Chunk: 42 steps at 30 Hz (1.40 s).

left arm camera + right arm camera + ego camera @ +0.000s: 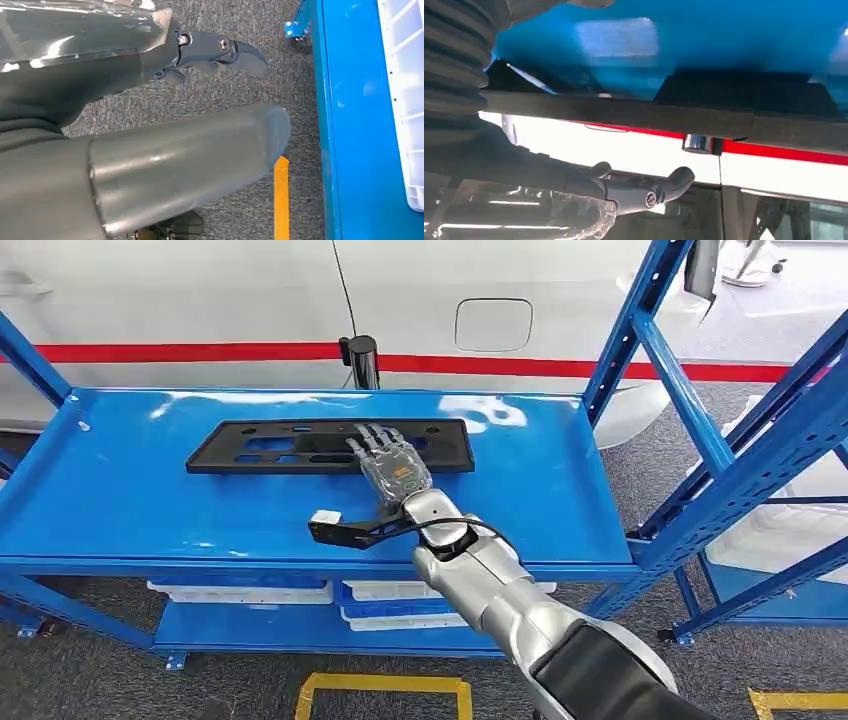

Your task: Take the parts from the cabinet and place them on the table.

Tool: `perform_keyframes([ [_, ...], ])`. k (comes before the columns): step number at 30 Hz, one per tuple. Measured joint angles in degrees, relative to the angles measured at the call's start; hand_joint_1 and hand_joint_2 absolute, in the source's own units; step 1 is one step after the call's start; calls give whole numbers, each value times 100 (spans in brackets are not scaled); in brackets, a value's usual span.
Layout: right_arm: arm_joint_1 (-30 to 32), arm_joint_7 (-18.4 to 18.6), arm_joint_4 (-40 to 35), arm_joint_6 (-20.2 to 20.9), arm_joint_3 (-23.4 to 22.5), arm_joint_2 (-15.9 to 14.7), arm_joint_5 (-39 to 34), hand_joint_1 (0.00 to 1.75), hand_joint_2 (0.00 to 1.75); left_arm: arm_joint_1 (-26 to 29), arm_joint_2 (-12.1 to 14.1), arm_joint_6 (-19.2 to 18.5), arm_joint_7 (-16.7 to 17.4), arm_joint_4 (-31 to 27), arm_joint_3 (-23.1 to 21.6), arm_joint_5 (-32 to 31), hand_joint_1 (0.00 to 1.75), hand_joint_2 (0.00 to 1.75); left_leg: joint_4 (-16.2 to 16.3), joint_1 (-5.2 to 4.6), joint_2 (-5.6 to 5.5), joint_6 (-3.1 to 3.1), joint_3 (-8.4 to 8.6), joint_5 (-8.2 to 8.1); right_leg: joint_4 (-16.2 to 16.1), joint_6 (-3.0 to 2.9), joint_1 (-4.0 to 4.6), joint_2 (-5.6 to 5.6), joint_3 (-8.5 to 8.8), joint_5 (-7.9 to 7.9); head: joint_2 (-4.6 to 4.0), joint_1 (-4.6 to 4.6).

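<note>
A flat black plastic part (pixel 260 445) with several cutouts lies lengthwise on the blue top shelf (pixel 150 510). My right hand (pixel 392 465) reaches over the part's near edge right of its middle, fingers stretched out flat above it. In the right wrist view the part's edge (pixel 624 115) crosses the picture, and the fingers (pixel 644 192) stand a little off its upper face without closing on it. My left hand (pixel 210 50) hangs beside my body over the grey carpet, its fingers loosely extended and holding nothing.
A white vehicle body with a red stripe (pixel 200 300) stands close behind the shelf, and a short black post (pixel 361 360) rises at the shelf's back edge. A blue rack (pixel 700 420) stands at right. White bins (pixel 250 592) sit on the lower shelf. Yellow floor tape (pixel 380 685) runs in front.
</note>
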Motion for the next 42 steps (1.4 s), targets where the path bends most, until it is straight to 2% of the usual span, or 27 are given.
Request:
perform_keyframes([
  [4,0,88,164,-326,-177,-2,243,0,175,8,0,9,-2,0,2,9,0,0,0,0,0,0,0,0,0,0,0,0,0,0,0,0],
  [7,-17,136,258,-426,-319,-2,391,0,175,12,0,11,-4,-2,4,11,0,0,0,-1,0,0,0,0,0,0,0,0,1,0,0,0],
  [12,-53,369,391,-526,-592,-13,513,0,175,43,4,48,-81,-2,7,44,0,0,0,-1,0,0,1,0,0,0,0,0,1,0,0,0],
  [25,-78,509,465,-671,-1414,-251,701,0,175,59,22,70,-173,-28,7,-4,0,0,2,-1,0,0,4,0,0,0,0,0,2,0,0,0],
  [26,-79,538,461,-675,-1467,-282,725,26,175,57,24,68,-173,-35,7,-11,0,0,2,-1,0,0,4,0,0,0,0,0,2,0,0,0],
  [27,-79,551,457,-677,-1530,-308,743,152,175,55,26,66,-173,-44,7,-22,0,0,2,-1,0,0,5,0,0,0,0,0,2,0,0,0],
  [28,-77,559,457,-680,-1582,-336,754,173,175,50,26,61,-171,-46,7,-41,0,0,2,-1,0,0,5,0,-1,0,0,0,2,0,0,0],
  [36,42,352,339,-690,-1941,-496,826,175,175,-14,37,26,-120,-61,0,-96,0,0,3,-1,2,0,2,0,0,1,0,0,1,2,0,0],
  [42,62,205,196,-745,-2030,-520,905,175,175,-34,39,26,-118,-77,2,-92,0,0,2,0,2,0,2,0,0,1,0,1,0,1,0,0],
])
